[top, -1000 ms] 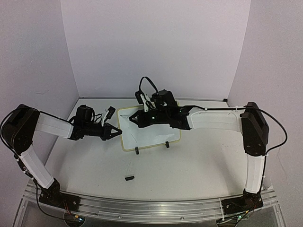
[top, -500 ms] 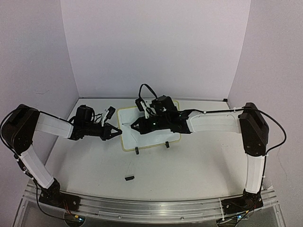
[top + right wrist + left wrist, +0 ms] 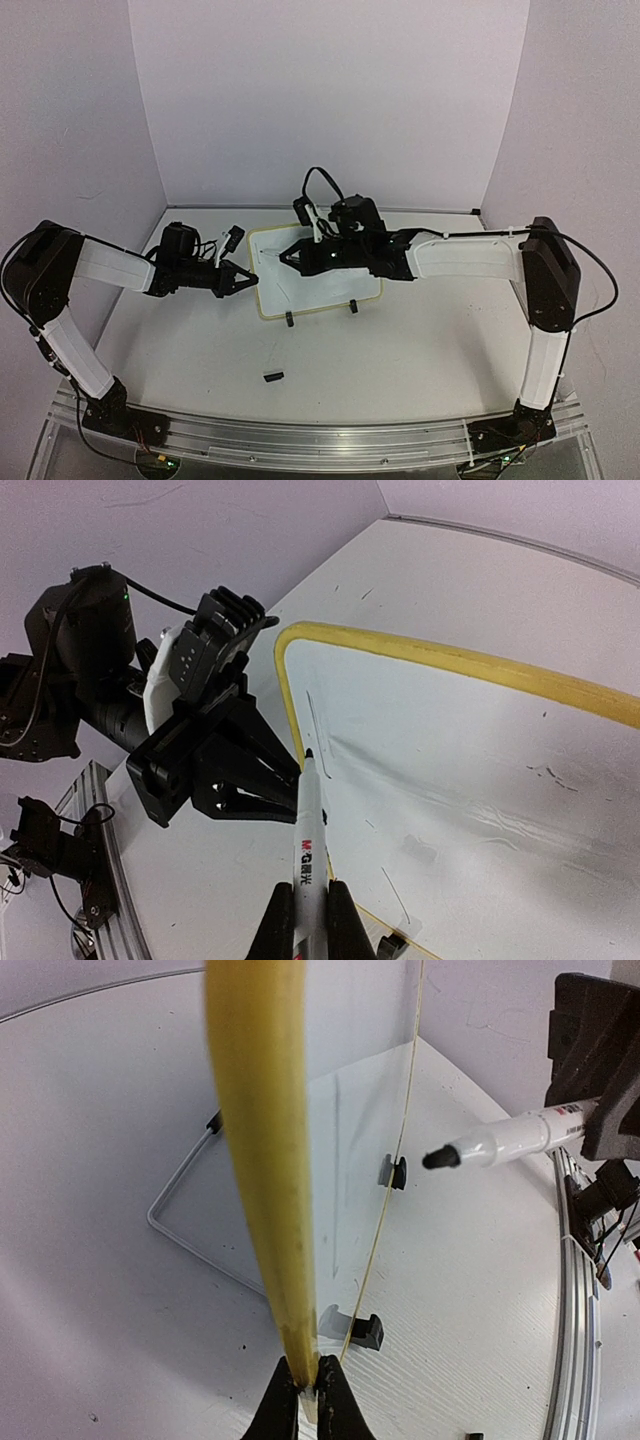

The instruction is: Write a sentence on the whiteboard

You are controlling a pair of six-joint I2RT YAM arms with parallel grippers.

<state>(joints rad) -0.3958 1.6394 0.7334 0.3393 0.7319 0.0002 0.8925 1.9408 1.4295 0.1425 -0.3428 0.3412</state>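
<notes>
The whiteboard (image 3: 330, 285) with a pale yellow rim stands tilted on two black clip feet (image 3: 289, 319). My left gripper (image 3: 247, 277) is shut on its left rim, which shows edge-on in the left wrist view (image 3: 262, 1160) between the jaws (image 3: 308, 1378). My right gripper (image 3: 285, 254) is shut on a white marker (image 3: 308, 850) with its cap off. The black tip (image 3: 309, 752) is near the board's upper left, and the left wrist view shows a small gap (image 3: 435, 1158). Of the sentence, only one thin black stroke (image 3: 315, 720) shows on the board (image 3: 480, 740).
A small black marker cap (image 3: 272, 376) lies on the table in front of the board. A thin wire frame (image 3: 160, 1225) lies on the table behind the board. Pale walls close in the back and both sides. A metal rail (image 3: 300, 440) runs along the near edge.
</notes>
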